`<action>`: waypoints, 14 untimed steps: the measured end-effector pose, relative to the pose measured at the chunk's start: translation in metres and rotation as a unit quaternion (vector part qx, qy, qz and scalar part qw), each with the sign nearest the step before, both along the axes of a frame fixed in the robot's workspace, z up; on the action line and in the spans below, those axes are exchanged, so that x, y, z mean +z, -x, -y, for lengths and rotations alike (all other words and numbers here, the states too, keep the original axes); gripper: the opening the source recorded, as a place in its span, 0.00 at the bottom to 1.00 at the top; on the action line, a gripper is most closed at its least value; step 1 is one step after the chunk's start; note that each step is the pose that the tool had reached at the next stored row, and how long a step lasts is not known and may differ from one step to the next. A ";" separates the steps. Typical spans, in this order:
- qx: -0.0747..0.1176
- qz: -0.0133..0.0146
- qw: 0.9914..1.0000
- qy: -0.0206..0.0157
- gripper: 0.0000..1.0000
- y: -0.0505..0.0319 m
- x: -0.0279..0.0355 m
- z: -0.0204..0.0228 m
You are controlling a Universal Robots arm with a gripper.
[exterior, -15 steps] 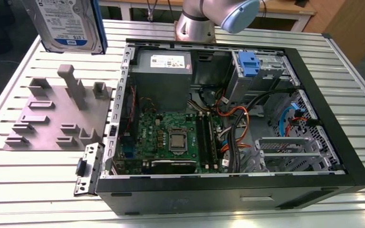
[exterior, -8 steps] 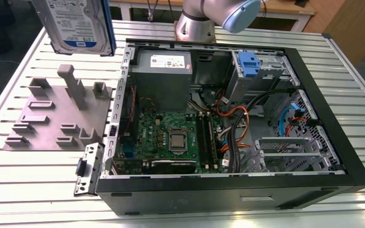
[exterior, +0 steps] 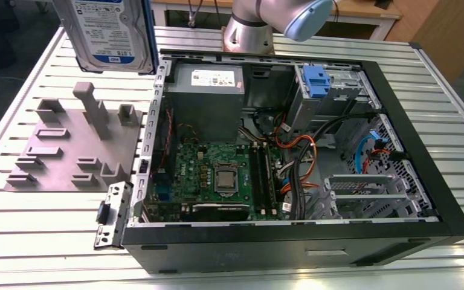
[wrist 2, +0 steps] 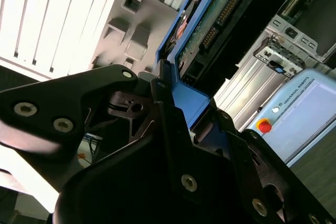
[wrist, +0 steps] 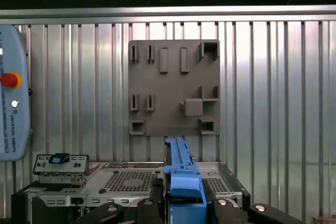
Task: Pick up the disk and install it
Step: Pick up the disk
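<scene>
Disk (exterior: 109, 33) hangs upright, label facing the exterior cam, high over the grey fixture plate (exterior: 70, 145) beside the open PC case (exterior: 425, 151). I have my gripper (wrist: 184, 199) clamped on its blue rail, with my arm (exterior: 252, 30) rising from the table behind the case.

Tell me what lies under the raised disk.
The disk, clamped in the gripper, hangs above the grey fixture plate on the slatted table. The spot straight beneath its blue rail is covered.

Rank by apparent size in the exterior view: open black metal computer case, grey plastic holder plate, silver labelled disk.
1. black computer case
2. grey holder plate
3. silver disk, cropped and nearer the camera: unsure
</scene>
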State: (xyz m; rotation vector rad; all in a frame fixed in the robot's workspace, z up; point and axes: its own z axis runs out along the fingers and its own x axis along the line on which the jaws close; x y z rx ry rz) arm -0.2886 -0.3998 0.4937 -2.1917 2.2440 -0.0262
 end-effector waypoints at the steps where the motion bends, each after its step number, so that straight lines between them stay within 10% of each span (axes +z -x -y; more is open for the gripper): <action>1: 0.000 0.000 1.000 0.000 0.36 -0.0007 -0.0002 0.0016; 14: 0.000 0.000 1.000 0.000 0.36 -0.0294 -0.0010 0.0085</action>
